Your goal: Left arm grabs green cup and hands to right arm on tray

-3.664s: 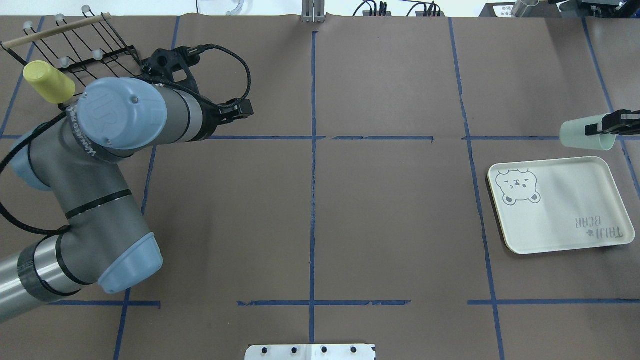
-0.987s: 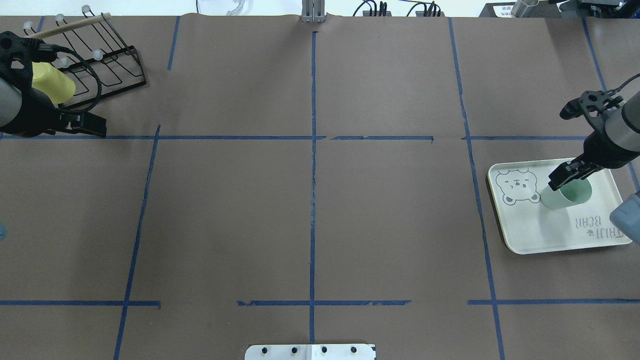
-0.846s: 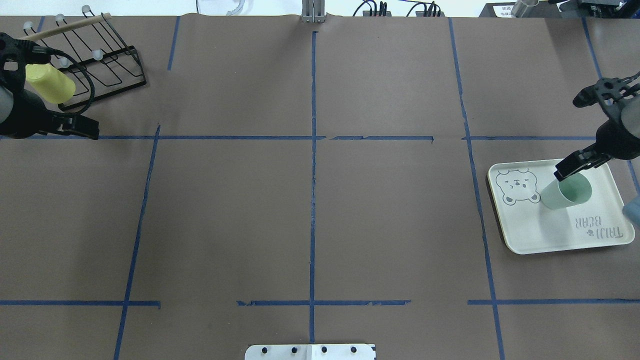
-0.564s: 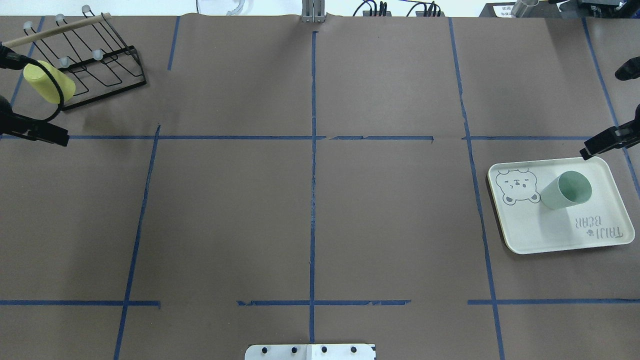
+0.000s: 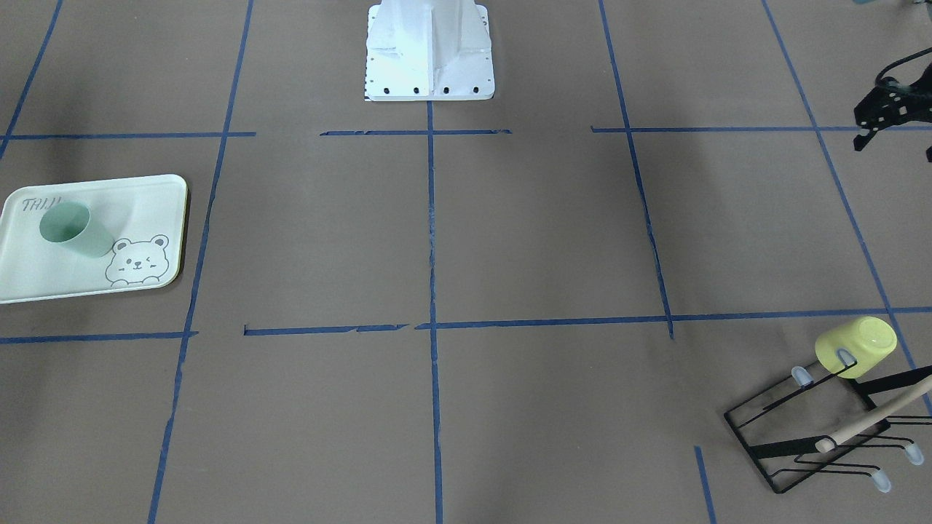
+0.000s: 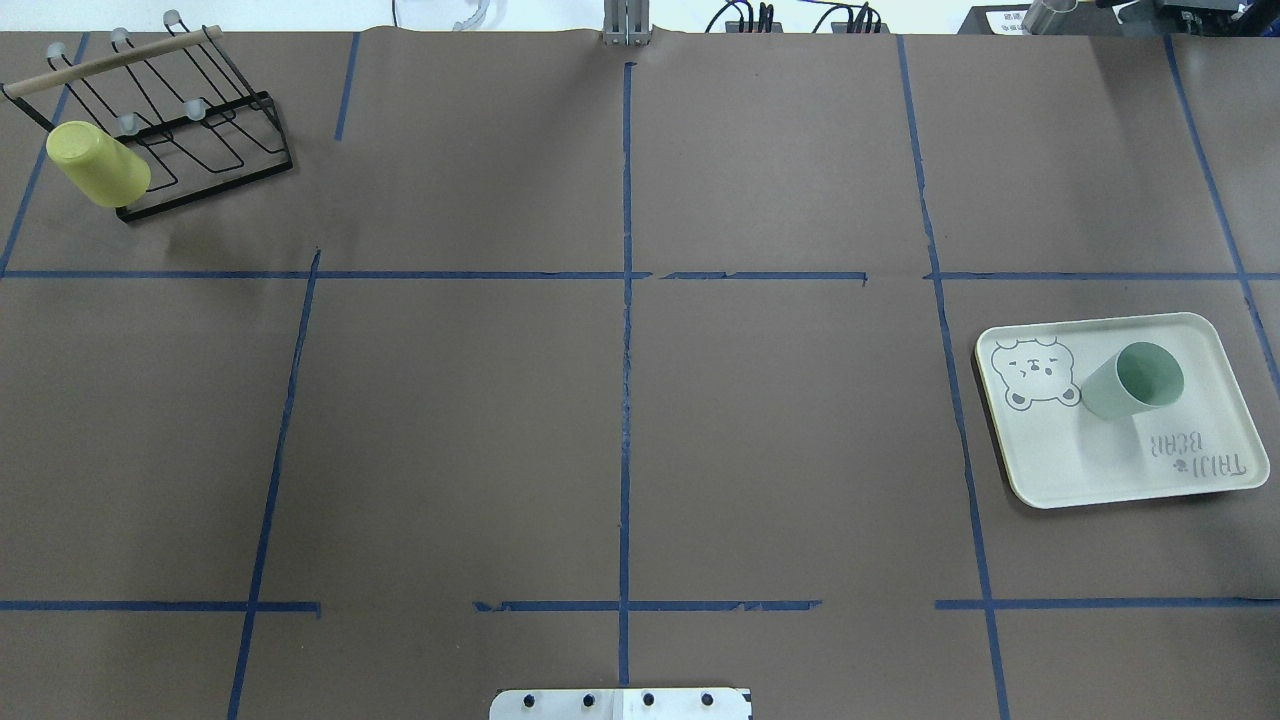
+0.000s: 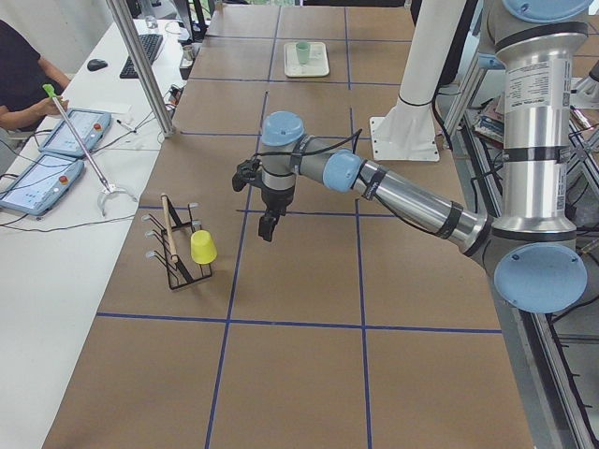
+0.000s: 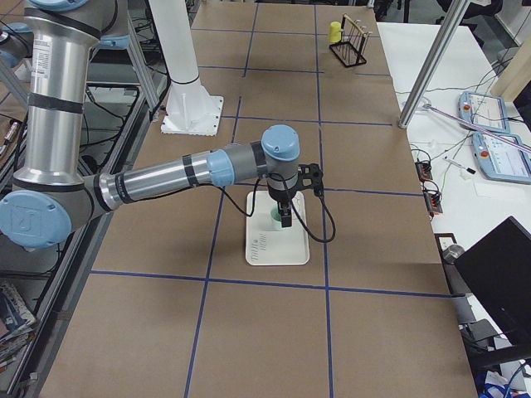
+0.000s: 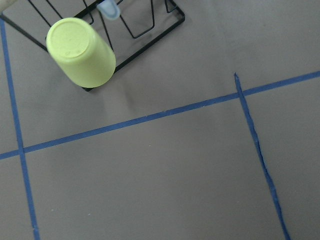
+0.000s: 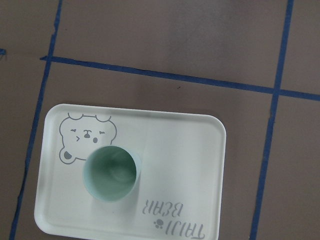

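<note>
The green cup (image 6: 1130,382) stands upright, mouth up, on the tray (image 6: 1100,460), next to the bear drawing. It also shows in the front view (image 5: 73,229) and the right wrist view (image 10: 110,172). Nothing holds it. My right gripper (image 8: 284,220) shows only in the exterior right view, hanging over the tray (image 8: 278,249) and the cup; I cannot tell its state. My left gripper (image 7: 268,227) points down at the table's left end, near the yellow cup (image 7: 203,247); it is open. Neither gripper shows in the overhead view.
A yellow cup (image 6: 98,165) hangs upside down on a black wire rack (image 6: 200,110) at the far left corner. A black part of the left wrist (image 5: 885,109) shows at the front view's right edge. The robot's white base (image 5: 429,51) stands at the table's near middle.
The right gripper carried the green cup over the tray, set it down, let go and drew back out of the overhead view. The left arm drew back to the left, out of that view.
</note>
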Available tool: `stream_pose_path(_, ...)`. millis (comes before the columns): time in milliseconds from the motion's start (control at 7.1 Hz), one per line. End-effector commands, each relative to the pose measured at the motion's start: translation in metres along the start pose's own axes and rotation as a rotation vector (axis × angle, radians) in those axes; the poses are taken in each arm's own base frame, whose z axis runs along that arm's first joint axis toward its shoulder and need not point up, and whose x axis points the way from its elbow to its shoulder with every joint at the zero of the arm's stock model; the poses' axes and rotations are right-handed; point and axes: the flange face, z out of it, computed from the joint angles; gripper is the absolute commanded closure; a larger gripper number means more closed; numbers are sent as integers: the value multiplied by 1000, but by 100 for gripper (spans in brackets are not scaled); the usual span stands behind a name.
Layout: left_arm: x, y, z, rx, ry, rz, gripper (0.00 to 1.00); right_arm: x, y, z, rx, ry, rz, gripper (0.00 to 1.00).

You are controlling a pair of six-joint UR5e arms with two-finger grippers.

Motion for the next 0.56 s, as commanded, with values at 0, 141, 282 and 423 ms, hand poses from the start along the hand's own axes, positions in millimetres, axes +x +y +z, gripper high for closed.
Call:
stream_pose_path(0, -56, 14, 32, -94, 69, -11, 0, 10, 37, -17, 17, 38, 4, 0)
stream_pose_path(141, -54, 11, 32, -96, 101, -20, 0, 12, 38, -15, 10, 47, 12, 0)
stream_pose_path(282, -55, 11, 34, -99, 107, -27, 0, 16, 39, -12, 2, 48, 24, 0)
stream_pose_path(423, -57, 14, 36, -105, 112, -35, 0, 18, 43, -9, -7, 47, 31, 0)
